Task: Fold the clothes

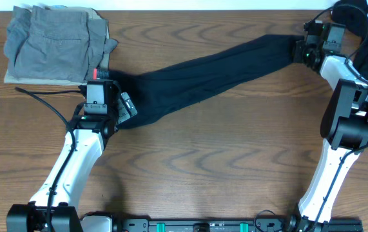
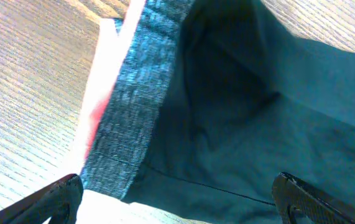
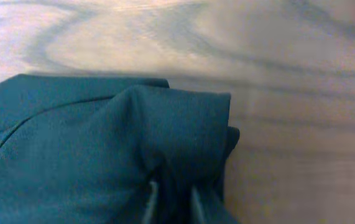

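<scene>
A long black garment [image 1: 216, 71] lies stretched across the table from lower left to upper right. Its heather-grey band [image 2: 133, 106] with a coral-red edge [image 2: 106, 87] shows in the left wrist view. My left gripper [image 1: 124, 106] hovers over that banded end, its jaws [image 2: 177, 205] wide open with the band's corner and black fabric between them. My right gripper [image 1: 300, 50] is at the far upper-right end. In the right wrist view its fingers [image 3: 172, 202] are shut on a bunched fold of the black garment [image 3: 102, 143].
A stack of folded grey clothes [image 1: 55, 42] sits at the back left, just behind my left gripper. A dark cloth heap [image 1: 364, 45] with some white lies at the back right corner, behind my right arm. Bare wooden table [image 1: 222, 148] fills the front.
</scene>
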`<control>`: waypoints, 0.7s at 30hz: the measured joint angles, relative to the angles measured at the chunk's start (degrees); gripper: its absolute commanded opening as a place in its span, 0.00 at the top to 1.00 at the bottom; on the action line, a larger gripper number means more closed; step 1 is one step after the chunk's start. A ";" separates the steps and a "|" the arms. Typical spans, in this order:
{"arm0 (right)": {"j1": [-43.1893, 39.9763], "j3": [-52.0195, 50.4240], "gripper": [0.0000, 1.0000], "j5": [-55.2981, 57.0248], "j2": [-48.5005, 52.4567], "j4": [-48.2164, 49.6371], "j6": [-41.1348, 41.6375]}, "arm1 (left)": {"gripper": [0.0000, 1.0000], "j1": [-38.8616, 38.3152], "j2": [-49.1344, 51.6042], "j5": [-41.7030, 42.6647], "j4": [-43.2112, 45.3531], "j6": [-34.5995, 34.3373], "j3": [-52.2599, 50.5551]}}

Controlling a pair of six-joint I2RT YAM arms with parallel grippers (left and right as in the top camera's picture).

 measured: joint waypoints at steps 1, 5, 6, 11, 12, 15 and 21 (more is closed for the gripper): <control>0.02 0.61 0.93 1.09 -0.20 -2.10 0.70 | 0.02 0.00 0.02 0.00 0.02 -0.09 0.00; -0.09 2.51 0.98 5.40 -1.11 -10.49 4.42 | 0.02 0.00 0.00 0.00 0.00 -0.09 0.00; -0.15 2.91 0.99 6.19 -1.29 -12.31 5.38 | 0.02 0.00 0.00 0.00 0.00 -0.09 0.00; -1.49 5.35 0.99 7.41 -1.57 -20.98 8.46 | 0.02 0.00 0.00 0.00 0.00 -0.11 0.00; -2.05 5.99 0.99 7.41 -1.57 -23.02 8.68 | 0.02 0.00 0.00 0.00 0.00 -0.09 0.00; -4.09 8.35 0.99 7.45 -1.57 -30.80 9.29 | 0.02 0.00 0.00 0.00 0.00 -0.09 0.00; -9.16 14.62 0.97 7.13 0.09 -45.59 9.68 | 0.02 0.00 0.02 -0.02 0.02 -0.09 0.00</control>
